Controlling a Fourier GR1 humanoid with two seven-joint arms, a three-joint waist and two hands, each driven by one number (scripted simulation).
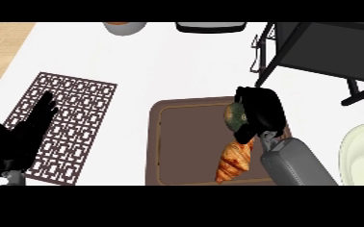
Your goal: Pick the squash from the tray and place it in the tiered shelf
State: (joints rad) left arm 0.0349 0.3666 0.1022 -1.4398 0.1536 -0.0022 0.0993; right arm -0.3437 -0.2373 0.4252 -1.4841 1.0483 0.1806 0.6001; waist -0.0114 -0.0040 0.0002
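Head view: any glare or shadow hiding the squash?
Head view: the light is even, with no glare on the white counter and no clear cast shadow on the tray. Head view: the squash is partly hidden only by the right robot hand curled round it; that black hand shows almost no shading.

I see open counter [185, 62] between tray [153, 144] and tiered shelf [313, 48] at far right; a croissant [235, 161] crowds the tray's near side.
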